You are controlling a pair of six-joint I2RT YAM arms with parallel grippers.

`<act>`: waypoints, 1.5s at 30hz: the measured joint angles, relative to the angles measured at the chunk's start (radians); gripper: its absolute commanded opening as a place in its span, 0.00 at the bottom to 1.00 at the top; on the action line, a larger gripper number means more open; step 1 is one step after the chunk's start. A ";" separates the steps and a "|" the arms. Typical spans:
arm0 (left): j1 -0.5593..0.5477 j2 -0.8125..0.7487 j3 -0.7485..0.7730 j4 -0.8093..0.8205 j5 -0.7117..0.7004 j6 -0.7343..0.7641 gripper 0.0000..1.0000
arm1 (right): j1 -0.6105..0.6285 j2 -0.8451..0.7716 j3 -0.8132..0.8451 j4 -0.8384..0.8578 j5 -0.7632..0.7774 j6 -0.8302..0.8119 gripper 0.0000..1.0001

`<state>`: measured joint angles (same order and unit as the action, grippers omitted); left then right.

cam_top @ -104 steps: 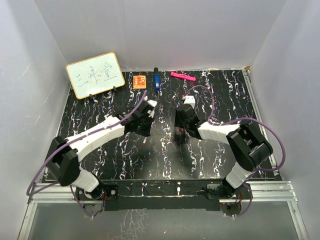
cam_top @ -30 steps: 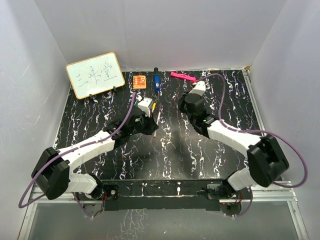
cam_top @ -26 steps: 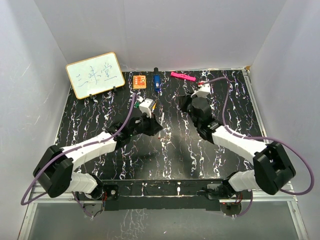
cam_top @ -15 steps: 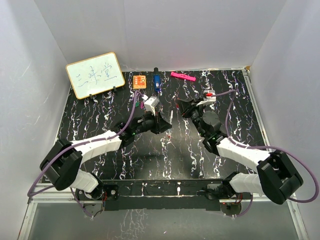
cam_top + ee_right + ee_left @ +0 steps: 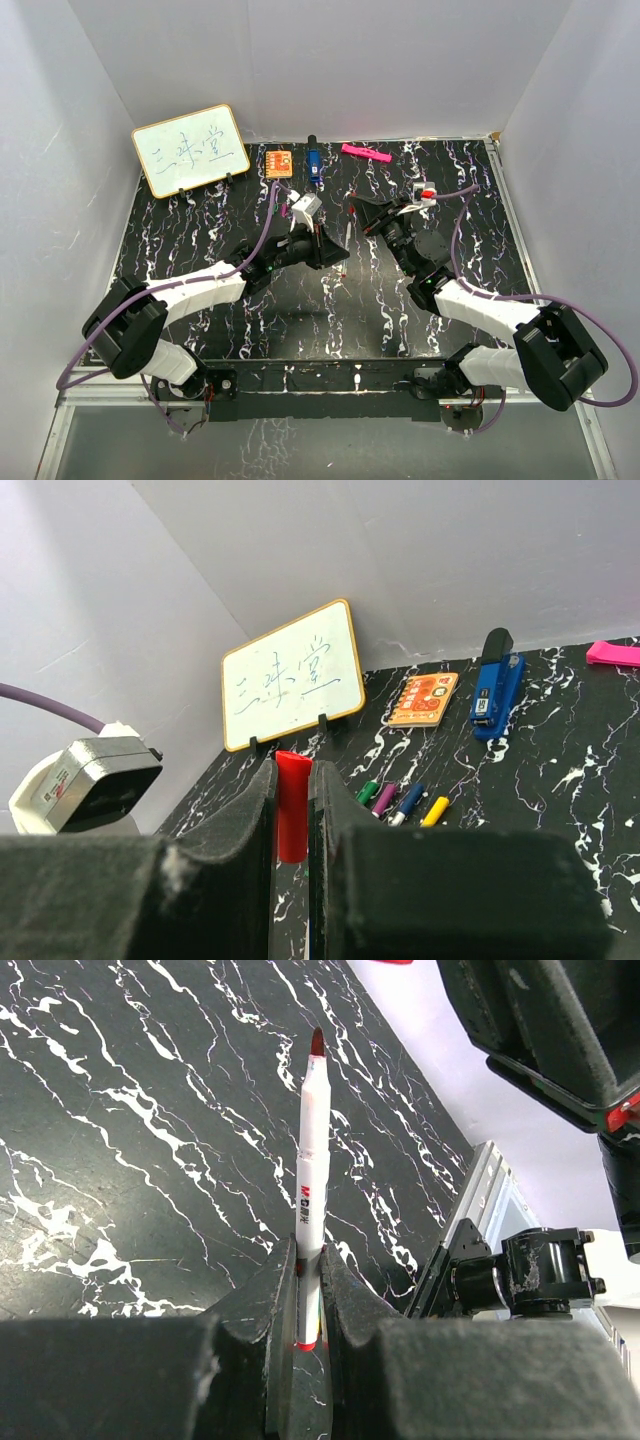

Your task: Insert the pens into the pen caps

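Observation:
My left gripper [image 5: 308,1295] is shut on the lower end of a white-barrelled pen [image 5: 309,1150] with a red tip, which points up and away over the table. In the top view this gripper [image 5: 337,257] holds the pen [image 5: 346,238] at mid-table. My right gripper [image 5: 292,815] is shut on a red pen cap [image 5: 292,800], open end up. In the top view it [image 5: 360,210] faces left, close to the pen's tip. Green [image 5: 367,791], purple [image 5: 385,798], blue [image 5: 408,801] and yellow [image 5: 435,810] pieces lie side by side on the table.
A small whiteboard [image 5: 190,149] stands at the back left. An orange notebook [image 5: 279,162], a blue stapler [image 5: 313,165] and a pink bar [image 5: 365,153] lie along the back wall. White walls enclose the black marbled table [image 5: 200,215].
The left gripper has moved toward the right one at mid-table. The left one carried the pen to the right. The right one rose with the red cap.

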<state>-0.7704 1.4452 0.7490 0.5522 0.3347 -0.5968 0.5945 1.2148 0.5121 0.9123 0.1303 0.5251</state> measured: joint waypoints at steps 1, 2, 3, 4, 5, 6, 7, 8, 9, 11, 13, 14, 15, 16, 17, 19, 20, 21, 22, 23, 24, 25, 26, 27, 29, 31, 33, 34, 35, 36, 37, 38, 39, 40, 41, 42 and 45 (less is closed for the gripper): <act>0.000 0.000 0.000 0.000 0.000 -0.001 0.00 | 0.000 0.000 0.000 0.004 -0.001 0.000 0.00; -0.002 0.000 0.000 0.001 0.000 -0.002 0.00 | 0.000 0.000 0.000 0.006 -0.002 0.000 0.00; -0.003 0.000 0.001 0.001 0.000 -0.002 0.00 | 0.000 0.000 -0.001 0.007 -0.002 0.000 0.00; -0.004 0.000 0.001 0.001 0.000 -0.002 0.00 | 0.000 0.000 -0.002 0.008 -0.002 0.001 0.00; -0.005 0.000 0.001 0.001 0.000 -0.002 0.00 | 0.000 0.000 -0.003 0.008 -0.002 0.000 0.00; -0.006 0.000 0.001 0.001 0.000 -0.002 0.00 | 0.000 0.000 -0.003 0.008 -0.002 0.000 0.00; -0.008 0.000 0.001 0.001 0.000 -0.001 0.00 | 0.000 0.001 -0.003 0.008 -0.002 0.000 0.00; -0.010 0.000 0.001 0.001 0.000 0.001 0.00 | 0.000 0.001 -0.003 0.008 -0.002 0.000 0.00; -0.011 0.000 0.001 0.001 -0.001 0.002 0.00 | 0.000 0.002 -0.003 0.009 -0.002 0.000 0.00; -0.014 -0.001 0.001 0.001 -0.002 0.005 0.00 | 0.000 0.004 -0.003 0.009 -0.002 0.000 0.00; -0.016 -0.002 0.001 0.001 -0.004 0.010 0.00 | 0.000 0.005 -0.003 0.009 -0.002 0.000 0.00; -0.018 -0.003 0.001 0.001 -0.006 0.011 0.00 | 0.000 0.005 -0.003 0.008 -0.002 0.000 0.00; -0.018 -0.005 0.001 0.001 -0.008 0.013 0.00 | 0.000 0.005 -0.003 0.008 -0.002 0.000 0.00; -0.018 -0.008 0.001 0.001 -0.011 0.014 0.00 | 0.000 0.006 -0.003 0.008 -0.001 0.000 0.00; -0.018 -0.012 0.001 0.001 -0.014 0.015 0.00 | 0.000 0.007 -0.003 0.009 0.000 0.000 0.00; -0.018 -0.022 0.001 0.003 -0.024 0.018 0.00 | 0.000 0.009 -0.003 0.008 0.001 -0.001 0.00; -0.018 -0.027 0.001 0.005 -0.030 0.020 0.00 | 0.000 0.009 -0.003 0.008 0.002 -0.001 0.00; -0.018 -0.030 0.001 0.008 -0.036 0.022 0.00 | 0.000 0.009 -0.003 0.007 0.002 -0.001 0.00; -0.018 -0.033 0.001 0.010 -0.041 0.024 0.00 | 0.000 0.009 -0.003 0.008 0.002 -0.001 0.00; -0.018 -0.033 0.001 0.012 -0.044 0.025 0.00 | 0.000 0.009 -0.003 0.008 0.002 -0.001 0.00; -0.018 -0.033 0.001 0.015 -0.046 0.025 0.00 | 0.000 0.009 -0.003 0.007 0.002 -0.001 0.00; -0.018 -0.033 0.001 0.015 -0.047 0.026 0.00 | 0.000 0.009 -0.003 0.007 0.002 -0.001 0.00; -0.018 -0.033 0.001 0.016 -0.048 0.026 0.00 | 0.000 0.009 -0.003 0.007 0.002 -0.001 0.00; -0.018 -0.033 0.001 0.016 -0.049 0.027 0.00 | 0.000 0.009 -0.003 0.007 0.002 -0.001 0.00; -0.018 -0.033 0.001 0.016 -0.050 0.028 0.00 | 0.000 0.009 -0.003 0.007 0.002 0.000 0.00; -0.018 -0.033 0.001 0.016 -0.050 0.028 0.00 | 0.000 0.009 -0.003 0.007 0.002 0.000 0.00; -0.018 -0.033 0.001 0.016 -0.050 0.028 0.00 | 0.000 0.009 -0.003 0.008 0.002 0.000 0.00; -0.018 -0.033 0.001 0.016 -0.050 0.028 0.00 | 0.000 0.009 -0.003 0.007 0.002 0.000 0.00; -0.018 -0.033 0.001 0.016 -0.050 0.027 0.00 | 0.000 0.009 -0.003 0.008 0.002 0.000 0.00; -0.018 -0.032 0.001 0.016 -0.050 0.027 0.00 | 0.000 0.009 -0.003 0.008 0.002 0.000 0.00; -0.018 -0.032 0.001 0.016 -0.050 0.027 0.00 | 0.000 0.009 -0.003 0.008 0.002 0.000 0.00; -0.018 -0.031 0.001 0.016 -0.050 0.027 0.00 | 0.000 0.009 -0.003 0.007 0.001 0.001 0.00; -0.018 -0.031 0.001 0.016 -0.050 0.027 0.00 | 0.000 0.009 -0.003 0.007 0.001 0.001 0.00; -0.018 -0.031 0.001 0.016 -0.050 0.027 0.00 | 0.000 0.009 -0.003 0.007 0.001 0.001 0.00; -0.018 -0.030 0.001 0.016 -0.050 0.027 0.00 | 0.000 0.009 -0.003 0.007 0.001 0.001 0.00; -0.018 -0.030 0.001 0.016 -0.050 0.027 0.00 | 0.000 0.009 -0.003 0.007 0.001 0.002 0.00; -0.018 -0.029 0.001 0.015 -0.050 0.027 0.00 | 0.000 0.009 -0.003 0.007 0.000 0.004 0.00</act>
<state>-0.7887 1.4162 0.7498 0.5674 0.2848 -0.5697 0.5945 1.2240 0.5087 0.9195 0.1303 0.5289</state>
